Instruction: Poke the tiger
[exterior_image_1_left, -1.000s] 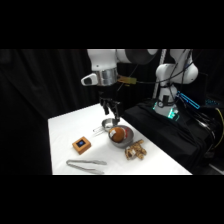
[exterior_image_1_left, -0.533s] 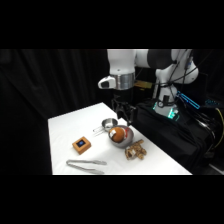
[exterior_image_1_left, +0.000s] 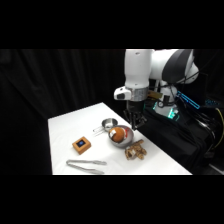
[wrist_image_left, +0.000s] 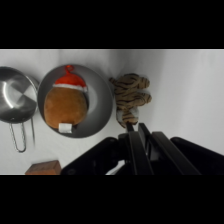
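dim black surround | bright white table (exterior_image_1_left: 65, 135) | soft blur | faint shadows

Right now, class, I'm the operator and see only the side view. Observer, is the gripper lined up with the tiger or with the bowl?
Observer: With the tiger. In the wrist view the gripper meets the end of the tiger, which lies beside the bowl.
Operator: Is the thing in the bowl another tiger?
Observer: No. It is a round brown toy with a red and white hat; only the tiger has stripes.
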